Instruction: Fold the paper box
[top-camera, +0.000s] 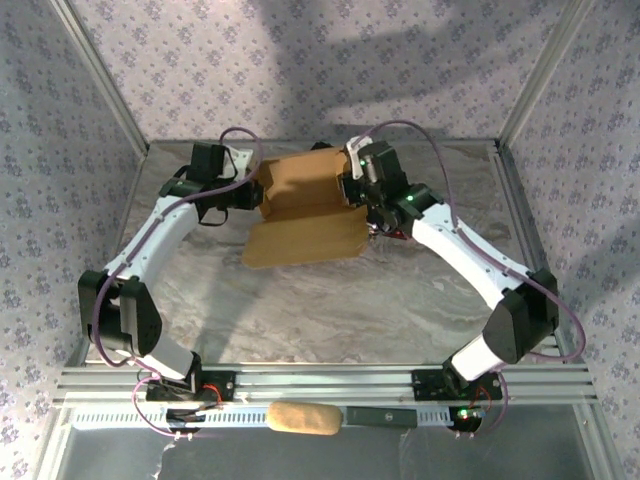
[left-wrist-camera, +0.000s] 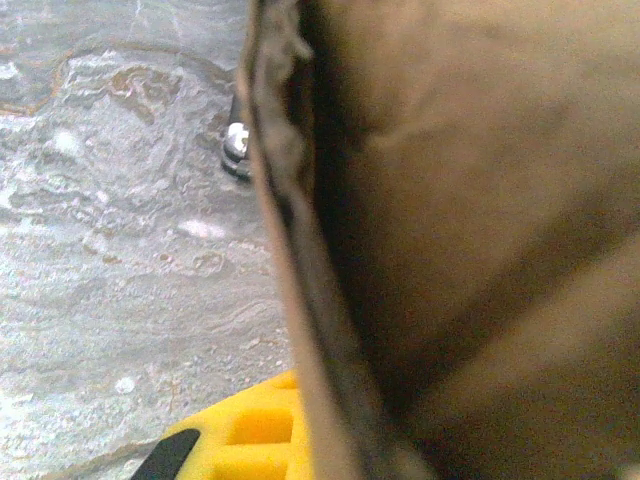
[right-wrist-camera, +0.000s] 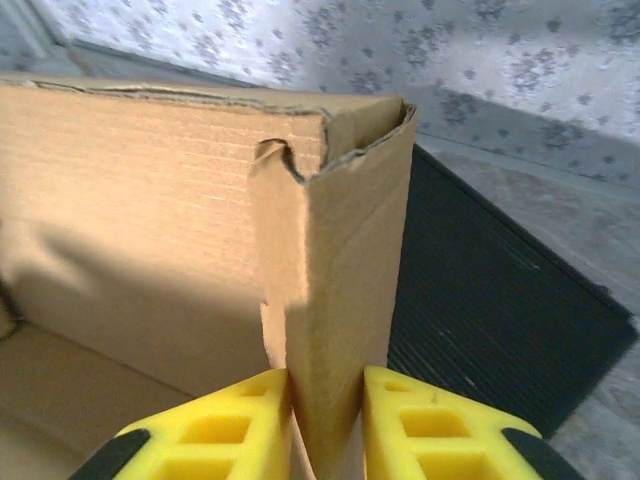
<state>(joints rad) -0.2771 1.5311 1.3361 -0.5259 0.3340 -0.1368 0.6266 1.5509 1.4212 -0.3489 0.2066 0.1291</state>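
Observation:
The paper box (top-camera: 305, 205) is tan cardboard, half-formed at the back middle of the table, with a flat flap lying toward me. My left gripper (top-camera: 256, 196) is at its left wall and my right gripper (top-camera: 356, 196) at its right wall. In the left wrist view a cardboard wall edge (left-wrist-camera: 300, 300) runs down past one yellow finger (left-wrist-camera: 250, 430); the other finger is hidden behind the paper box (left-wrist-camera: 480, 220). In the right wrist view my right gripper (right-wrist-camera: 327, 425) is shut on a doubled-over wall of the paper box (right-wrist-camera: 340, 250), with yellow fingers (right-wrist-camera: 225, 430) pressed on both sides.
The marbled grey table (top-camera: 330, 310) is fenced by metal posts and flowered walls. A dark ridged panel (right-wrist-camera: 480, 320) lies just right of the pinched wall. A tan oblong object (top-camera: 302, 418) rests on the near rail between the arm bases.

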